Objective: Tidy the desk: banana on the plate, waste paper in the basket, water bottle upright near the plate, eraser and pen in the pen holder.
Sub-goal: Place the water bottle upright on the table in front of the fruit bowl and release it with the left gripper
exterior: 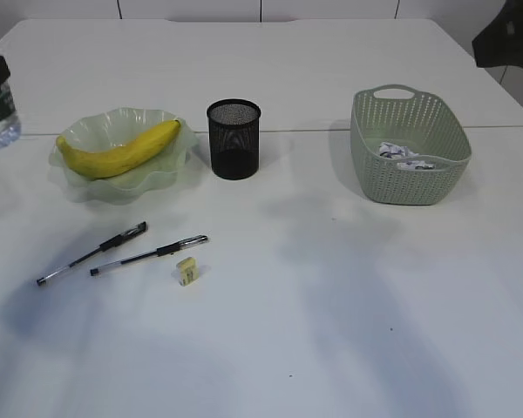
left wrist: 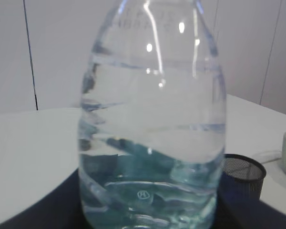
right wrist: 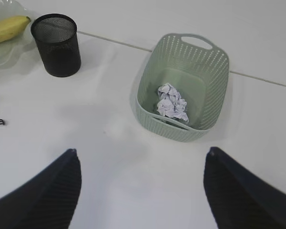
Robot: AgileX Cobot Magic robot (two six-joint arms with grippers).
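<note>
While the left gripper pinches the water bottle (desk-edge), the right gripper gapes.

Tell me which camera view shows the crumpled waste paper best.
The right wrist view: it looks down into the basket, so the crumpled waste paper lies in plain sight on the bottom. The exterior view shows only a part of it over the basket's near wall. The left wrist view shows none of it; the water bottle fills it.
</note>
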